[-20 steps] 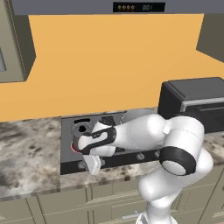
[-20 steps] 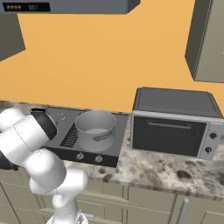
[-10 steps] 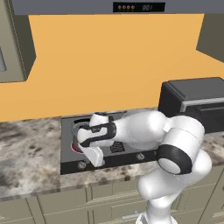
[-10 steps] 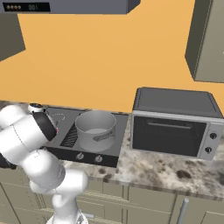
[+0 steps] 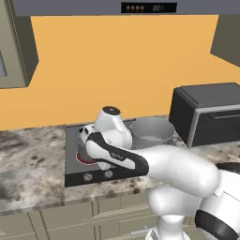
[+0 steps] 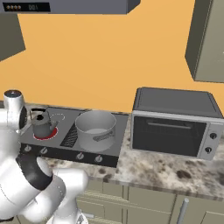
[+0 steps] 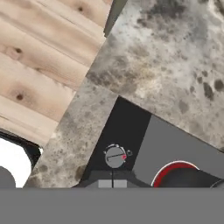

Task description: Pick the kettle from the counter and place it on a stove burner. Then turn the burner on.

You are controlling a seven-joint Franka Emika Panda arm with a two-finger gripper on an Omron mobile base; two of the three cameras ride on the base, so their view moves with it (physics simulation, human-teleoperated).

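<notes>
Lifted arm (image 5: 140,161) now exposes red-glowing burner (image 6: 46,133) under kettle (image 6: 40,124).

A: Bright in here, and flat. The orange wall (image 5: 117,70) is one even tone, no lamp I could point to.

B: Shadows are faint. A soft dark patch sits under the toaster oven (image 6: 173,122) on the table (image 6: 175,173), that's about all.

A: No glare on the cooktop (image 6: 70,131) glass either, though the ring (image 6: 46,133) under the kettle (image 6: 41,122) glows red.

B: Edges look straight, no bending. Everything is slightly soft and blocky; the hand view's stone grain is smeared.
</notes>
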